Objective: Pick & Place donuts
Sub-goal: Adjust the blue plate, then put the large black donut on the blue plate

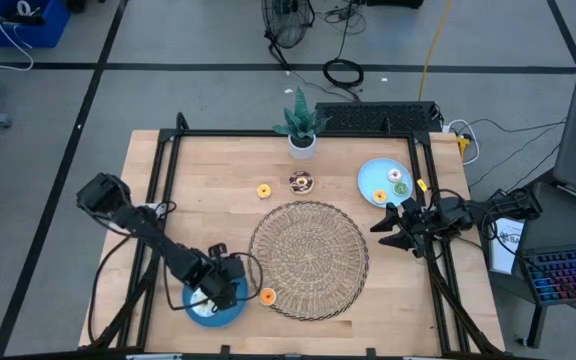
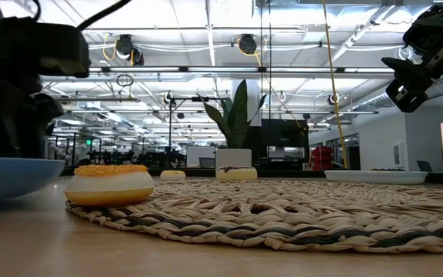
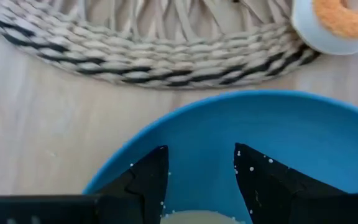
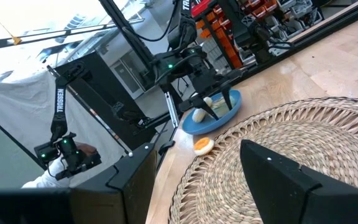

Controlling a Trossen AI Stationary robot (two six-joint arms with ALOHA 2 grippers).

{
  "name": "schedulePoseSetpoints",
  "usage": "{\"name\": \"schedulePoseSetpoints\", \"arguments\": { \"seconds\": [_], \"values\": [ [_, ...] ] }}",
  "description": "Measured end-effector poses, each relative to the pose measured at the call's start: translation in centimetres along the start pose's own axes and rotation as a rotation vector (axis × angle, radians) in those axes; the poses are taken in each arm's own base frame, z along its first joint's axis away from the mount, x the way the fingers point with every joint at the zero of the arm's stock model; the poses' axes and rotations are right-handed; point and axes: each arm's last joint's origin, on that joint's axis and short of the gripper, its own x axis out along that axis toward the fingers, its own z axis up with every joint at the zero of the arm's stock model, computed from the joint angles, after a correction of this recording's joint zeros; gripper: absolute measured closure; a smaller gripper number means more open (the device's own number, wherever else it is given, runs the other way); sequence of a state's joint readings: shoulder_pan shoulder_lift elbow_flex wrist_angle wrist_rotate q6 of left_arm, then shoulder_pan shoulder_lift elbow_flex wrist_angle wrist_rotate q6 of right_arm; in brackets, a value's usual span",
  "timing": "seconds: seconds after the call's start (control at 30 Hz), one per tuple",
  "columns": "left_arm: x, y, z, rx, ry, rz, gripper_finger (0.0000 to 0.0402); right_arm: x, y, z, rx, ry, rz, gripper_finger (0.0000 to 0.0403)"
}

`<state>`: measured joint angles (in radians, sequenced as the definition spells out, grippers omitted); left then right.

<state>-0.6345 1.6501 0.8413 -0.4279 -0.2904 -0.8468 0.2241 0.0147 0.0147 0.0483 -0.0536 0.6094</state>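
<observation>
Donuts point(image 1: 267, 295): at least seven visible in all

Open wicker mat point(image 1: 309, 260) centre; potted plant point(image 1: 301, 128) at far edge.

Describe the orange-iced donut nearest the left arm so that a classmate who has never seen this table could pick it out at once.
Find the large round wicker mat in the middle of the table. At its near-left edge, between the mat and the blue plate under the left hand, lies the donut. It is the only donut touching the mat's rim, with orange icing on a white base; the other donuts lie on the plates or beyond the mat's far side.
</observation>
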Motion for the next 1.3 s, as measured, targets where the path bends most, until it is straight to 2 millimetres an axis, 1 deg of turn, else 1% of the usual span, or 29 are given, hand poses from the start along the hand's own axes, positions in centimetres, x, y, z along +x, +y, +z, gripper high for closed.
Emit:
{"name": "schedulePoseSetpoints", "arguments": {
  "seconds": [0.27, 0.4, 0.5, 0.63, 0.8, 0.9, 0.97, 1.07, 1.17, 1.23, 1.3],
  "values": [
    [0.4, 1.8, 0.7, 0.019, 0.045, 0.094, 0.0215, 0.0, 0.0, 0.0, 0.0, 0.0, 0.0, 0.0183],
    [0.6, 2.9, 1.4, 0.022, 0.001, 0.191, 0.0215, 0.0, 0.0, 0.0, 0.0, 0.0, 0.0, 0.0183],
    [0.8, 3.4, 1.9, 0.015, -0.008, 0.187, 0.0215, 0.0, 0.0, 0.0, 0.0, 0.0, 0.0, 0.0183],
    [0.8, 3.2, 2.4, 0.037, 0.063, 0.102, 0.0215, 0.0, 0.0, 0.0, 0.0, 0.0, 0.0, 0.0183],
    [-0.3, 2.0, 4.1, 0.099, 0.023, 0.042, 0.0215, 0.0, 0.0, 0.0, 0.0, 0.0, 0.001, 0.0183],
    [-1.5, 1.1, 6.0, 0.199, -0.066, 0.047, 0.0215, 0.0, 0.0, 0.0, 0.0, 0.0, 0.001, 0.0183],
    [-2.4, 0.9, 7.7, 0.272, -0.15, 0.102, 0.0215, 0.0, 0.0, 0.0, 0.0, 0.0, 0.001, 0.0183],
    [-3.9, 1.7, 11.0, 0.321, -0.271, 0.225, 0.0215, 0.0, 0.0, 0.0, 0.0, 0.0, 0.0, 0.0183],
    [-5.2, 4.0, 14.8, 0.225, -0.353, 0.324, 0.0215, 0.0, 0.0, 0.0, 0.0, 0.0, 0.0, 0.0183],
    [-6.1, 6.3, 17.3, 0.13, -0.386, 0.345, 0.0215, 0.0, 0.0, 0.0, 0.0, 0.0, 0.0, 0.0183],
    [-6.8, 8.7, 19.3, 0.05, -0.415, 0.369, 0.0215, 0.0, 0.0, 0.0, 0.0, 0.0, 0.001, 0.0183]
  ]
}}
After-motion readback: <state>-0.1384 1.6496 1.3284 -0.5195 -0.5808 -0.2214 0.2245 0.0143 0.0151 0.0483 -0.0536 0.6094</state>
